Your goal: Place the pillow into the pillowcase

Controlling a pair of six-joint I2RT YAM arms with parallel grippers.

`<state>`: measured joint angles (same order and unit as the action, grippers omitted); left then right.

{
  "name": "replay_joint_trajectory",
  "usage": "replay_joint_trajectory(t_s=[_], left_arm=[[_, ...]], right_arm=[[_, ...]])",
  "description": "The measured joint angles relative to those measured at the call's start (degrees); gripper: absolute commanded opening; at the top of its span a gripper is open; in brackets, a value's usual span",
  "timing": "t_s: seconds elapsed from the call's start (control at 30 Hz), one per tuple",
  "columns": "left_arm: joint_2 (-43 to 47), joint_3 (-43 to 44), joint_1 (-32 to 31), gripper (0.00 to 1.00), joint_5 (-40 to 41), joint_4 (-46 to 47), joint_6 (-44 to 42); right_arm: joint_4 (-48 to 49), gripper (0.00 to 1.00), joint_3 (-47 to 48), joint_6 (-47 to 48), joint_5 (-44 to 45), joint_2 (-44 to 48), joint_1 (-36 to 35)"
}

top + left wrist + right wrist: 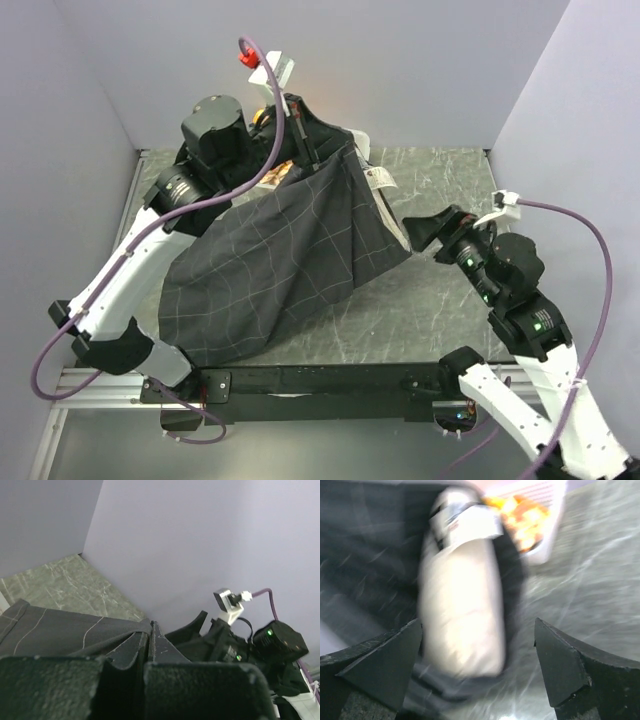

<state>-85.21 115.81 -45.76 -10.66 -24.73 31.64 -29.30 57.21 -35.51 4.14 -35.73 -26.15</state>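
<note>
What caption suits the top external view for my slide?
Left gripper holds up the grid-checked charcoal pillowcase by its edge; cream pillow peeks out beside the open right gripper.

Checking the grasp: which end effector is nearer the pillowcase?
Left. The left end effector pinches the lifted top edge of the pillowcase; the right end effector hangs open just off its right side.

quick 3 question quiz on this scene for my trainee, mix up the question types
1. True or false: the right gripper is clamped on the pillow.
2. Which gripper pinches the pillowcase: A left, B right, C neither?
3. Fill in: in the top view, the pillow's white end shows at the pillowcase's ___ edge.
Key: 1 false, the right gripper is open; 2 A, the left gripper; 3 right.
</note>
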Motion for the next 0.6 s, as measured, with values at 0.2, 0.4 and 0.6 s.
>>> replay_joint_trajectory(t_s=[0.2, 0.4, 0.6], left_arm=[[3.50, -1.49, 0.09, 0.02, 0.02, -0.20, -1.01], [5.99, -2.21, 0.17, 0.02, 0.00, -0.37, -1.03], [6.58, -3.08, 0.17, 0.02, 0.00, -0.39, -1.03]], right_arm=[[4.63, 0.80, -7.45, -1.84, -12.09, -2.29, 13.62], [15.17, 0.83, -18.05, -7.98, -30.45, -11.85, 23.12], [24.52, 0.83, -20.22, -15.23, -39.80, -14.78, 23.41]])
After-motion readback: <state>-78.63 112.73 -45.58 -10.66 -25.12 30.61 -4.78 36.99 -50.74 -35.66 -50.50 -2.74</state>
